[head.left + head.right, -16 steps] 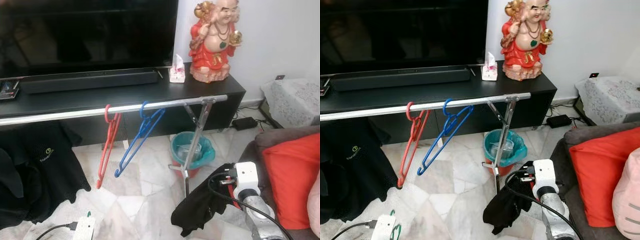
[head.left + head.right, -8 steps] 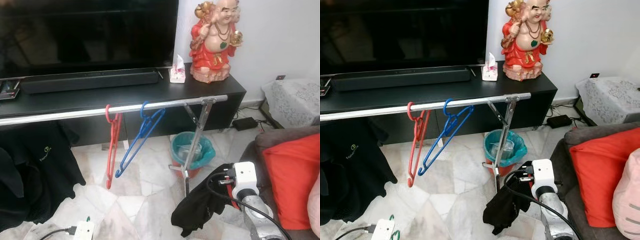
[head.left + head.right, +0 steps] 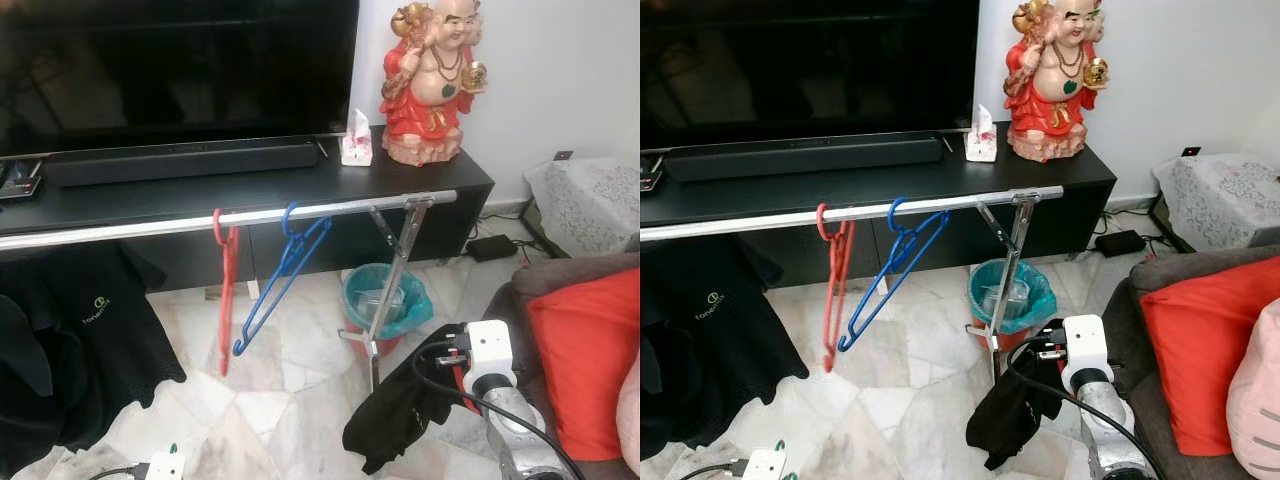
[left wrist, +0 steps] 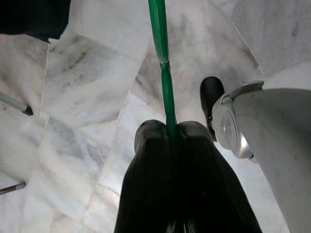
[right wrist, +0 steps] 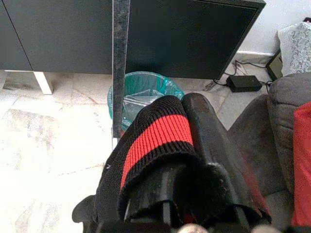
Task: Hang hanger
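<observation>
A silver clothes rail (image 3: 300, 211) runs in front of the black TV cabinet (image 3: 440, 180). On it hang a red hanger (image 3: 226, 290) and a blue hanger (image 3: 285, 275). My left gripper (image 4: 167, 127) is low over the marble floor, shut on the thin bar of a green hanger (image 4: 163, 58). My right gripper (image 5: 180, 104) is low at the right, near the rail's stand (image 3: 385, 300). It is shut on a black garment with a red stripe (image 5: 155, 136), which drapes over its fingers and hangs down to the floor (image 3: 400, 415).
A black T-shirt (image 3: 70, 340) hangs at the rail's left end. A teal-lined bin (image 3: 385, 300) stands behind the stand. A sofa with a red cushion (image 3: 585, 350) is at the right. A red statue (image 3: 430, 80) and a soundbar (image 3: 180, 160) sit on the cabinet.
The red hanger has swung from a slant to hang nearly straight down. The white unit on my left wrist has sunk towards the bottom edge. The right arm has barely moved.
</observation>
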Motion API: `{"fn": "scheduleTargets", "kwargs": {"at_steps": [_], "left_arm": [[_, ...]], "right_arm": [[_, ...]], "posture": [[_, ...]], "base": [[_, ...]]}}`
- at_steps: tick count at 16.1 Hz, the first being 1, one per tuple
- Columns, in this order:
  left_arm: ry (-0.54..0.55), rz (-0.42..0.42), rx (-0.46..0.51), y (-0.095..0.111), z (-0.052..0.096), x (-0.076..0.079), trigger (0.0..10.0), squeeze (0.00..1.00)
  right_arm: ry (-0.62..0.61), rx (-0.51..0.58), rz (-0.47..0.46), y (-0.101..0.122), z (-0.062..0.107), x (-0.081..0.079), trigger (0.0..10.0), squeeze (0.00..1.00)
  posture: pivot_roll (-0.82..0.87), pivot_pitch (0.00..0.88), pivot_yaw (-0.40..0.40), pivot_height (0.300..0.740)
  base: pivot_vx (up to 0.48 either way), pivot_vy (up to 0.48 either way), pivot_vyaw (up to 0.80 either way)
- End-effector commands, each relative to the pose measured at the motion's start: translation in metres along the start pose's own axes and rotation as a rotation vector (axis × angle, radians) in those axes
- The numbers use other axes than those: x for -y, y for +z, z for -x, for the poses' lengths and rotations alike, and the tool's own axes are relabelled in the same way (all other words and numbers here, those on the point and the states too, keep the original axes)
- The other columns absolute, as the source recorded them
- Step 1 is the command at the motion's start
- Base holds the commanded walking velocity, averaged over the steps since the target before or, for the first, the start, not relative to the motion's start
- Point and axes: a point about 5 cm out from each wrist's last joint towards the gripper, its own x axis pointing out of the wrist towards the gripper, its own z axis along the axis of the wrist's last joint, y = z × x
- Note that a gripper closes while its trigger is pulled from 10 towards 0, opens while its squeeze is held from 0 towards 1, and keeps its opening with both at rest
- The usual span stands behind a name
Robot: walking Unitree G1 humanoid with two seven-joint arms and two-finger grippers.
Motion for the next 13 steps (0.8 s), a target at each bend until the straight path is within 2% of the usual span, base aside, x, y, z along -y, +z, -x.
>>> {"fn": "scheduleTargets", "kwargs": {"at_steps": [1,7,13], "left_arm": [[-0.006,-0.013,-0.018,-0.0050,0.0006,-0.0020,10.0,0.00],[-0.018,-0.026,-0.036,-0.0101,0.0014,-0.0015,10.0,0.00],[-0.013,-0.024,-0.050,-0.0147,0.0021,-0.0072,10.0,0.00]], "right_arm": [[-0.010,0.014,0.002,0.0041,-0.0020,0.0043,10.0,0.00],[-0.065,-0.038,-0.014,-0.0047,0.0008,0.0085,10.0,0.00],[-0.054,-0.042,-0.009,-0.0050,0.0003,0.0051,10.0,0.00]], "posture": [[0.07,0.000,-0.032,0.740],[0.08,0.000,-0.032,0.740],[0.08,0.000,-0.029,0.740]], "base": [[0.000,0.000,0.00],[0.000,0.000,0.00],[0.000,0.000,-0.77]]}}
